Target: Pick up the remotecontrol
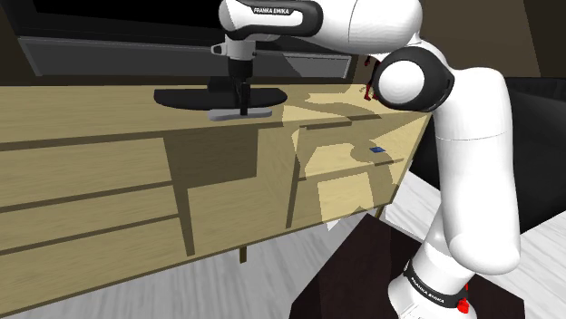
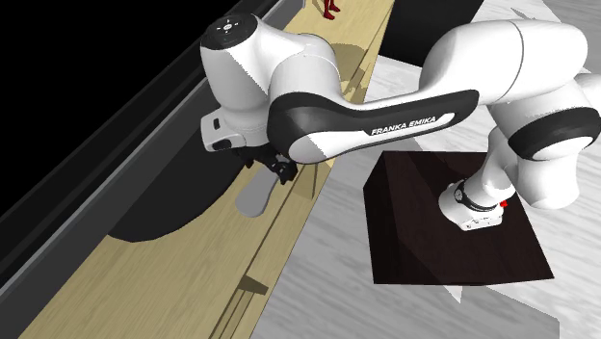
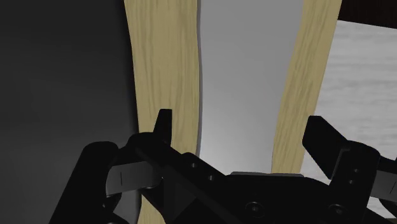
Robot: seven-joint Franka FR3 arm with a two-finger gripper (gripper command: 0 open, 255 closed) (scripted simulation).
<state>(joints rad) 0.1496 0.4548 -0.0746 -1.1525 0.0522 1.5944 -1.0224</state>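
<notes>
- You will find the remote [image 1: 258,114], a flat grey bar, in the upper middle of the shoulder view. It lies on the cabinet [image 1: 82,109] top, near the front edge and just in front of the dark TV foot [image 1: 181,96].
- The gripper [image 1: 242,101] hangs straight down over it, at about mid-length.
- In the wrist view the fingers [image 3: 164,124] stand apart, one on each side of the remote's short width, and neither touches it (so it is not held).
- Judged reason: you span the narrow way because the long axis would not fit between the jaws.
- One finger sits over the wood strip between remote and TV foot. That gap is tight, so mind it.
- Judged step: lower to the wood, then close. The bar is thin, so a high grip may slip off.
</notes>
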